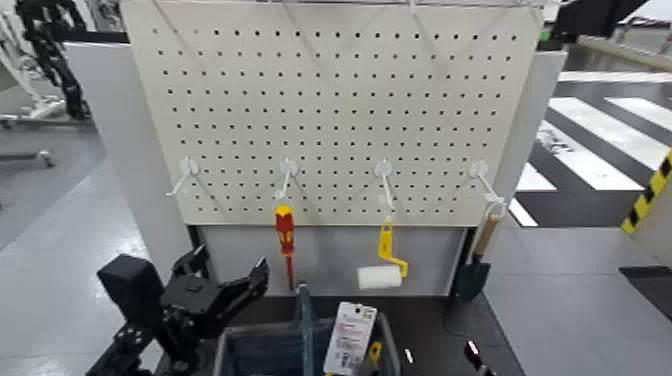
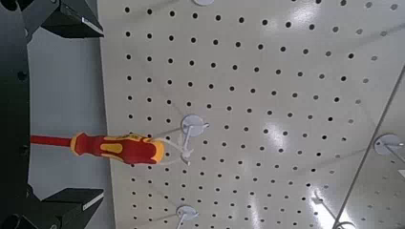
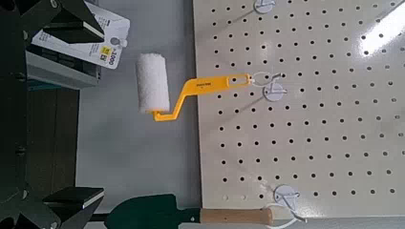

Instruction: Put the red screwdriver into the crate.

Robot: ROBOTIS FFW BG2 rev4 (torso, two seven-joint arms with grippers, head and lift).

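The red screwdriver (image 1: 285, 240), with a red and yellow handle, hangs tip down from a hook on the white pegboard (image 1: 330, 100). In the left wrist view it (image 2: 119, 147) still hangs on its hook. My left gripper (image 1: 228, 272) is open and empty, low and to the left of the screwdriver, apart from it; its fingers (image 2: 72, 19) stand wide in the wrist view. The dark grey-blue crate (image 1: 235, 350), with an upright blue handle (image 1: 303, 318), sits below the board at the frame's lower edge. My right gripper (image 3: 86, 110) is open and empty, facing the pegboard's right part.
A yellow paint roller (image 1: 385, 262) and a green trowel with a wooden handle (image 1: 475, 265) hang on hooks to the right. A white packaged item (image 1: 350, 338) lies in the crate. An empty hook (image 1: 188, 172) is at the left. Grey floor lies on both sides.
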